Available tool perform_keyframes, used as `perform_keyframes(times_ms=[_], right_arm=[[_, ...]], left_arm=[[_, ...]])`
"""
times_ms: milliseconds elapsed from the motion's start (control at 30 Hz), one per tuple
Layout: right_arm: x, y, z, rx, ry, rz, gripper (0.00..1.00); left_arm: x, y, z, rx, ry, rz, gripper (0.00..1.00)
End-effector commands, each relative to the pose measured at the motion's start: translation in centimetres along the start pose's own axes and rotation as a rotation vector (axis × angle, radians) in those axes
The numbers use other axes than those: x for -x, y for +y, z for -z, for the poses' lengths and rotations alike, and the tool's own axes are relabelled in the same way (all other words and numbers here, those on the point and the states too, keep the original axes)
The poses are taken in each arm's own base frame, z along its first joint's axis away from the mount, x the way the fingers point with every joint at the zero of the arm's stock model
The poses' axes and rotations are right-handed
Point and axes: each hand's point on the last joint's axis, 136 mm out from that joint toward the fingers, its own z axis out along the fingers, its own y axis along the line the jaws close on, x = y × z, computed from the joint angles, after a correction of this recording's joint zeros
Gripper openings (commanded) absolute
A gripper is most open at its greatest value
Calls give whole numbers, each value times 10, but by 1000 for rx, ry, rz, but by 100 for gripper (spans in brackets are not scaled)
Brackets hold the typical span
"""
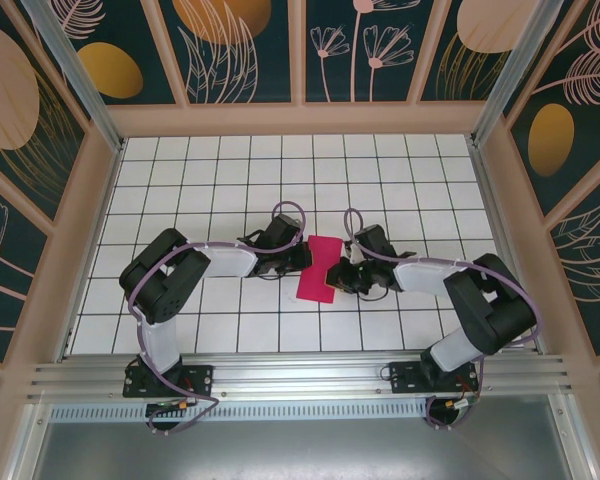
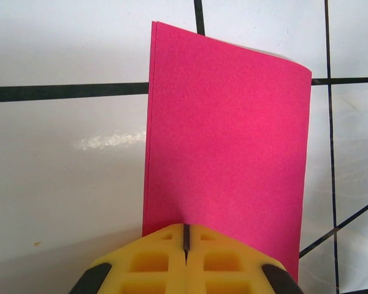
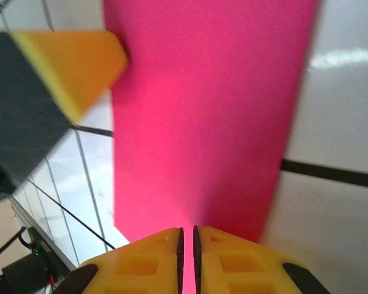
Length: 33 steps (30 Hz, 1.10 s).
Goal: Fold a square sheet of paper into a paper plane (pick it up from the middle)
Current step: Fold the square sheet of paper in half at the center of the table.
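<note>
Judging from the tiled table (image 1: 180, 190), we put the task early: the square sheet of paper (image 1: 318, 270) lies mid-table, folded once into a narrow rectangle, nose and wings not yet made. The left gripper (image 2: 186, 229) has its jaws pressed together at one edge. The right gripper (image 3: 187, 231) is near the opposite edge, its jaws partly open and not pinching the paper.

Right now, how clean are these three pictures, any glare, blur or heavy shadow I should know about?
Top external: evenly lit and sharp, only soft shadows on the table. Left wrist: crisp on the pink paper and the left gripper, with a glare streak on the table left of the paper. Right wrist: soft throughout, the left gripper's yellow fingertip at upper left badly blurred.
</note>
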Motion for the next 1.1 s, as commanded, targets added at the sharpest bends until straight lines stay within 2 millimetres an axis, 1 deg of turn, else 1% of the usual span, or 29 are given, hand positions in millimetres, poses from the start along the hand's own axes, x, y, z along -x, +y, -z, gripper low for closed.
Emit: perform_keyframes(times_ms=[0, 100, 267, 400, 467, 667, 767, 967, 1067], right_arm=[[-12, -16, -9, -23, 34, -44, 17], [-13, -13, -5, -12, 27, -40, 17], [-10, 7, 9, 39, -5, -12, 18], [-19, 15, 10, 76, 13, 3, 19], [-23, 13, 6, 74, 23, 2, 19], [-37, -8, -7, 22, 67, -34, 19], [-39, -6, -6, 25, 65, -23, 19], [-38, 10, 2, 56, 44, 8, 19], [-43, 5, 0, 43, 54, 6, 19]], left_arm=[[-37, 50, -5, 168, 103, 30, 0], [-37, 51, -5, 169, 102, 29, 0], [-37, 50, -6, 164, 104, 30, 0], [-37, 51, -7, 167, 105, 28, 0], [-38, 51, -8, 167, 108, 29, 0], [-36, 50, -8, 166, 105, 29, 0], [-36, 50, -7, 169, 104, 31, 0], [-37, 51, -9, 170, 105, 33, 0], [-36, 50, -9, 169, 104, 33, 0]])
